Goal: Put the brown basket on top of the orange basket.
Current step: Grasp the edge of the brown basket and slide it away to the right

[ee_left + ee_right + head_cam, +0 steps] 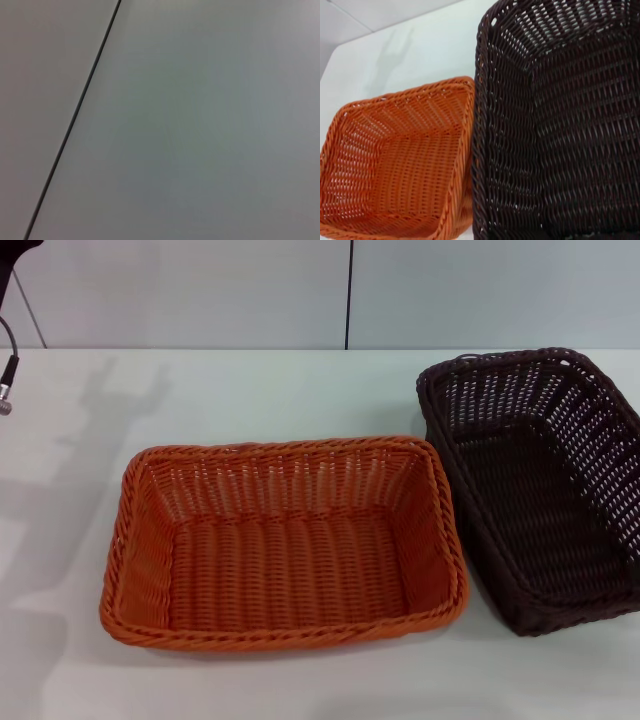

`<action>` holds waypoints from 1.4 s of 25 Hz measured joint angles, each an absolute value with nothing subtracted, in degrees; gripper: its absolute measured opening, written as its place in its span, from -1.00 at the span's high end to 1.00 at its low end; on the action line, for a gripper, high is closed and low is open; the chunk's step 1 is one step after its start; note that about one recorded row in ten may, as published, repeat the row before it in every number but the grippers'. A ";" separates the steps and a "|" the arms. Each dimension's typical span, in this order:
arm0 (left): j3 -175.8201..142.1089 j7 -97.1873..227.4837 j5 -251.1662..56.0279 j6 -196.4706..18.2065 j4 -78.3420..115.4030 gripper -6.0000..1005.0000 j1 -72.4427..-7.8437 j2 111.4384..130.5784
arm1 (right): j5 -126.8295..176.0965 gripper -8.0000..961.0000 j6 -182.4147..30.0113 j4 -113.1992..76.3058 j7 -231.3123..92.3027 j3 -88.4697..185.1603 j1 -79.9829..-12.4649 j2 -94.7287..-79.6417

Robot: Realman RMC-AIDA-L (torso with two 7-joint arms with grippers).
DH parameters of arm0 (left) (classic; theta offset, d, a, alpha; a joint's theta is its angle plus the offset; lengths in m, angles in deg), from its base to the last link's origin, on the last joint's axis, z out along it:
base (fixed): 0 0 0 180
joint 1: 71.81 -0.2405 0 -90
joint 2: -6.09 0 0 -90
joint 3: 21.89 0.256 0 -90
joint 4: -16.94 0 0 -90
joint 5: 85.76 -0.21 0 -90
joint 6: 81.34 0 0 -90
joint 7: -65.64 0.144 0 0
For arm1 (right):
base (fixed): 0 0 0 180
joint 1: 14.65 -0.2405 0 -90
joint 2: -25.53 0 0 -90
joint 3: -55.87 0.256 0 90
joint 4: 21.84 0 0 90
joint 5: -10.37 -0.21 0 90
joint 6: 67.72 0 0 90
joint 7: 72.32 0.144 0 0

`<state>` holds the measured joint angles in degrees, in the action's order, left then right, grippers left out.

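Two woven baskets are set on the white table [250,390] in the head view. The orange basket [285,545] lies flat near the centre of the table, mouth up, its long sides running from 9 o'clock to 3 o'clock. The brown basket [540,490] is found toward 2 o'clock from it, at the table's right, and is turned so that its length runs roughly from 11 o'clock to 5 o'clock. Its near-left corner comes just beside the orange rim; whether the two rims touch cannot be told.

In the right wrist view the brown basket [555,130] fills most of the frame from close above, with the orange basket [395,165] alongside, which suggests that the right arm is poised over the brown basket for a pick. Neither gripper itself is shown in any view (only a cable end [8,380] is glimpsed at the head view's left edge), but the fingers of the left one are apart, going by a forked shadow at the table's upper left; whether those of the right one are apart or together cannot be told. Only a plain grey panel with a dark seam [75,115] is seen by the left wrist camera, so the left arm is judged to be parked away from the work.

Nothing is stacked yet. The brown basket is judged to need rotating to match the orange one before being lowered, since a skewed basket would perch on the rim rather than nest.
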<state>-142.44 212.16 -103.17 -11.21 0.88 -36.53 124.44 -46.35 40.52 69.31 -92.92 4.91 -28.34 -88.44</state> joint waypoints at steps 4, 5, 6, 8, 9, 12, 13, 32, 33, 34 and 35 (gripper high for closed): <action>-142.59 212.16 -103.16 -11.21 0.69 -0.67 -36.64 124.40 | -46.35 -0.47 40.56 69.10 -92.90 4.35 -27.78 -88.38; -142.59 212.16 -103.16 -11.21 0.69 -0.67 -36.64 124.40 | -46.36 -0.47 40.57 68.85 -92.90 4.14 -27.69 -88.38; -142.61 212.16 -103.16 -11.21 0.69 -0.67 -36.65 124.37 | -46.37 -0.47 40.56 68.52 -92.92 3.91 -27.62 -88.38; -142.65 212.16 -103.16 -11.21 0.64 -0.67 -36.64 124.31 | -46.42 -0.47 40.57 67.20 -93.18 3.30 -27.49 -88.38; -142.65 212.16 -103.16 -11.21 0.62 -0.67 -36.63 124.31 | -46.43 -0.47 40.56 66.49 -93.34 3.12 -27.45 -88.38; -142.65 212.16 -103.16 -11.21 0.59 -0.67 -36.61 124.30 | -46.43 -0.47 40.49 64.61 -94.26 3.05 -27.27 -88.38; -142.65 212.16 -103.16 -11.20 0.59 -0.67 -36.61 124.30 | -46.43 -0.47 40.44 64.34 -94.47 3.06 -27.25 -88.38; -143.61 212.16 -103.16 -11.21 0.59 -0.67 -37.11 124.23 | -44.41 -0.47 40.03 62.29 -99.31 4.93 -27.28 -88.31; -143.73 212.16 -103.18 -11.21 0.59 -0.67 -37.13 124.22 | -44.42 -0.47 40.03 62.27 -99.52 5.34 -27.28 -88.30; -143.74 212.16 -103.22 -11.25 0.59 -0.67 -37.13 124.21 | -44.43 -0.47 40.03 62.24 -99.79 5.93 -27.28 -88.30; -143.74 212.16 -103.26 -11.29 0.59 -0.67 -37.12 124.21 | -44.44 -0.47 40.03 62.14 -100.15 6.71 -27.28 -88.31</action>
